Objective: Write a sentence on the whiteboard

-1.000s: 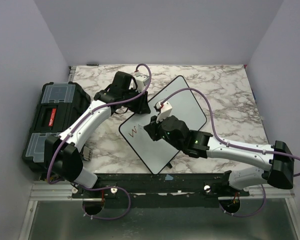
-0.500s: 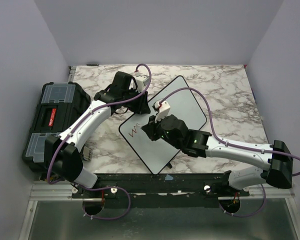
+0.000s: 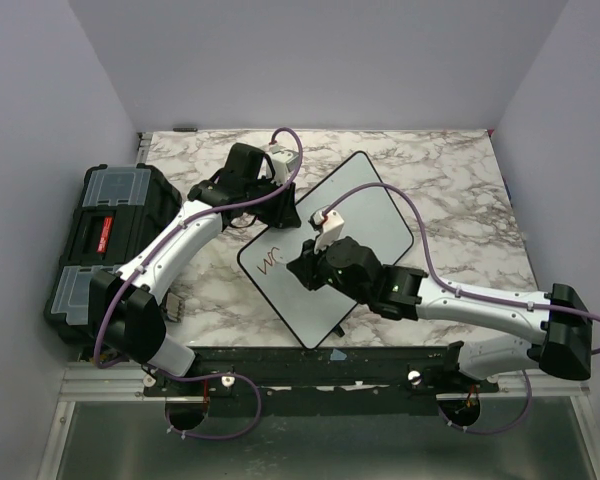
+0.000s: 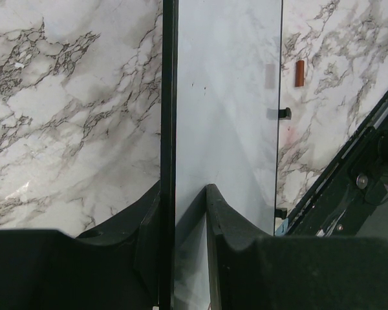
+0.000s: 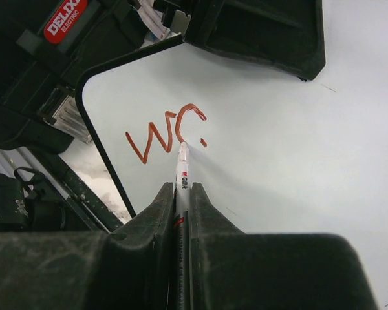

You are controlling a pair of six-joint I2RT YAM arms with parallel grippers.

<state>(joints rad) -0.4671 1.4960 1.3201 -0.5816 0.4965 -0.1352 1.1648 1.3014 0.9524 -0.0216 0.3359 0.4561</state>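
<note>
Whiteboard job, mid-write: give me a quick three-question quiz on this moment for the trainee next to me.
1. True or false: the left gripper is clamped on the rim of the whiteboard.
2. Pick one: what does the right gripper hold? A) a marker with its tip on the board; B) an eraser; C) nothing.
3. Short answer: how many letter shapes of the sentence are on the board, leaving out the small dot beside them?

Key: 1 true. 2 A. 3 two: a "w" and a curved stroke like a "c", both red.
</note>
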